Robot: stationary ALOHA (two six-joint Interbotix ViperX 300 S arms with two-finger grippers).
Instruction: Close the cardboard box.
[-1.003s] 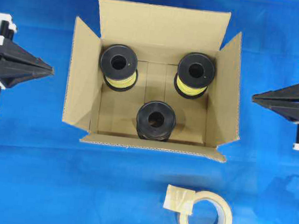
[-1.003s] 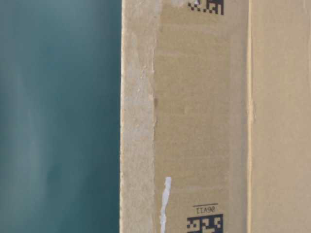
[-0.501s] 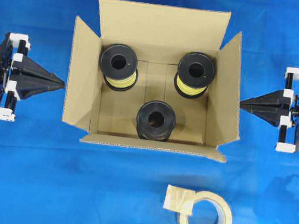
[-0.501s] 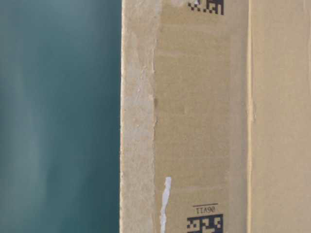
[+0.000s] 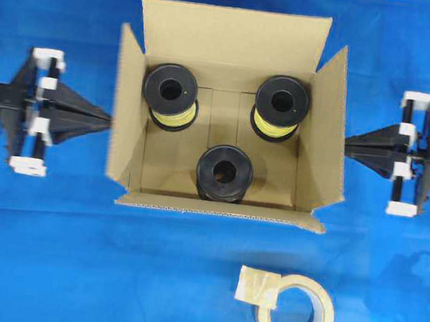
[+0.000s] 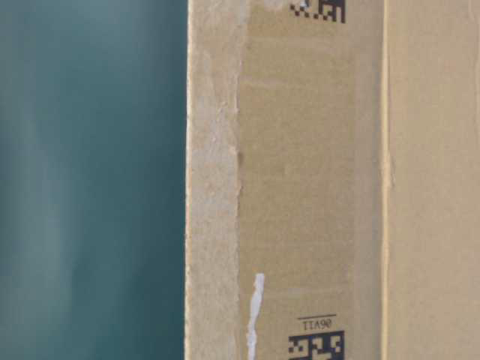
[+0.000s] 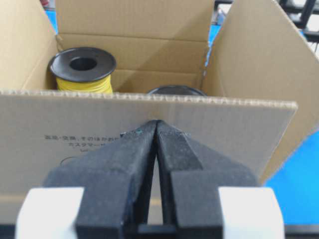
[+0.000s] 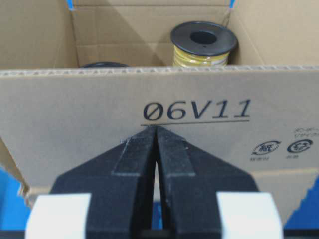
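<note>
Cardboard box (image 5: 225,108) stands open, left gripper (image 5: 108,118) and right gripper (image 5: 347,144) touching its side flaps, jaws clenched.

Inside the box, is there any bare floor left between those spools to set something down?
In the cardboard box, bare floor shows between the two yellow-wound spools and either side of the front spool. Outside, it is crowded: the left gripper and right gripper meet the side flaps.

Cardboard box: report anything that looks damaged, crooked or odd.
Nothing looks broken. The cardboard box is open, with three spools upright inside. A torn strip of old tape clings to its outer wall. Its left flap stands steeper than the right one, with the shut left gripper at it.
</note>
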